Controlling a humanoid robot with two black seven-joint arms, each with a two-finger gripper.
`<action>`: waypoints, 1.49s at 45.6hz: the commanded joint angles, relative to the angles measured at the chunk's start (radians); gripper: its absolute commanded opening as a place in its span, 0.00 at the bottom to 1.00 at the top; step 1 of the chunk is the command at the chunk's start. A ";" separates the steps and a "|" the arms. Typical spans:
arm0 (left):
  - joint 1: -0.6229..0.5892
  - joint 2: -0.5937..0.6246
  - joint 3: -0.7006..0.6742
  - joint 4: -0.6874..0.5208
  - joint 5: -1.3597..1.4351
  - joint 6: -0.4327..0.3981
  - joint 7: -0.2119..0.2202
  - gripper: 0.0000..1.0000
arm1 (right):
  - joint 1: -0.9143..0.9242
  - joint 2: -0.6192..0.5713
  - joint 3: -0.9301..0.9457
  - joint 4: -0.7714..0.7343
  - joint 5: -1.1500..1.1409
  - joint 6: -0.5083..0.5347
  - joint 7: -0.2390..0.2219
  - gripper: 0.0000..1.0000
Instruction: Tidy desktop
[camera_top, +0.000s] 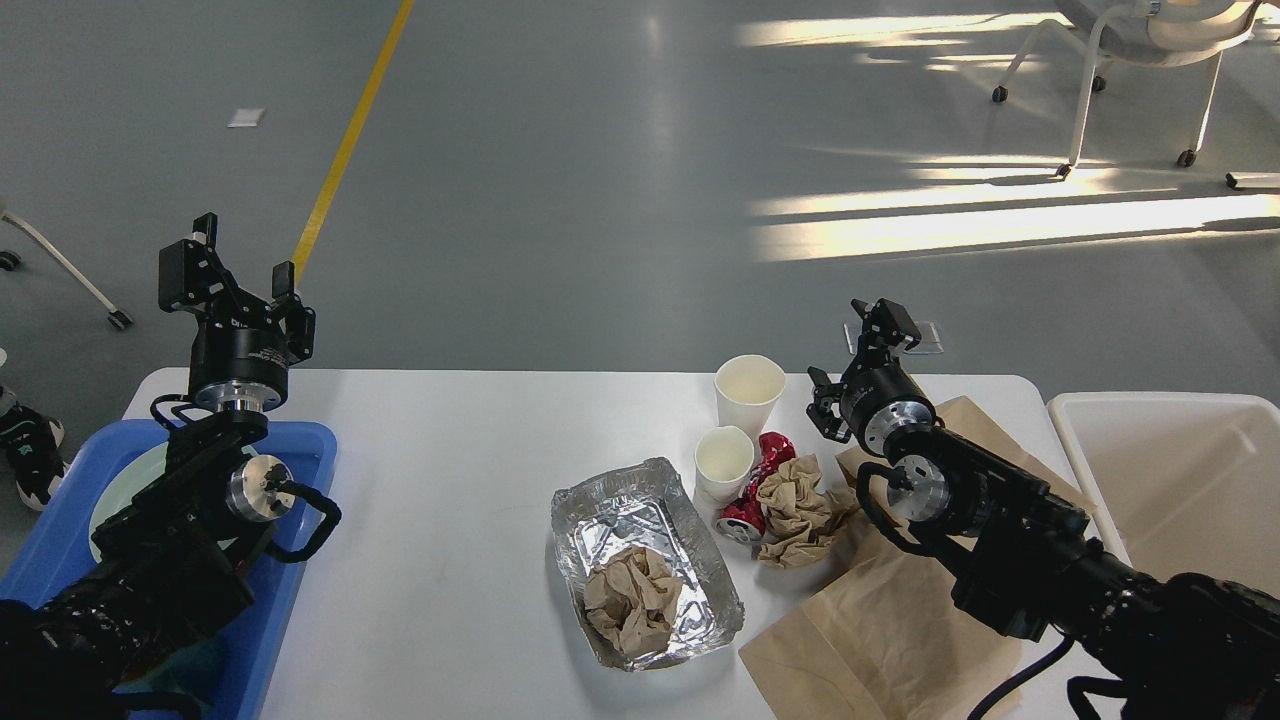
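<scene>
The white desktop (450, 470) carries litter at its centre right. Two white paper cups (747, 388) (722, 460) stand next to a crushed red can (752, 490) and a crumpled brown paper ball (795, 505). A foil tray (640, 510) holds another brown paper wad (630, 595). A flat brown paper bag (880, 610) lies under my right arm. My left gripper (232, 272) is open and empty, raised above the table's far left corner. My right gripper (858, 350) is open and empty, just right of the taller cup.
A blue plastic tray (300, 450) with a pale plate in it sits at the left edge under my left arm. A white plastic bin (1170, 470) stands off the table's right end. Chair legs (1080, 100) stand on the grey floor beyond.
</scene>
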 joint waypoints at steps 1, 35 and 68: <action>0.000 0.000 0.000 0.000 0.000 0.000 0.000 0.97 | 0.000 0.000 0.000 0.000 0.000 0.000 0.000 1.00; 0.000 0.000 0.000 0.000 -0.001 0.000 0.000 0.97 | 0.000 0.000 0.008 -0.001 0.000 -0.003 0.000 1.00; 0.000 0.001 0.000 0.000 -0.001 0.000 0.000 0.97 | 0.055 -0.061 0.029 0.009 0.032 0.009 -0.008 1.00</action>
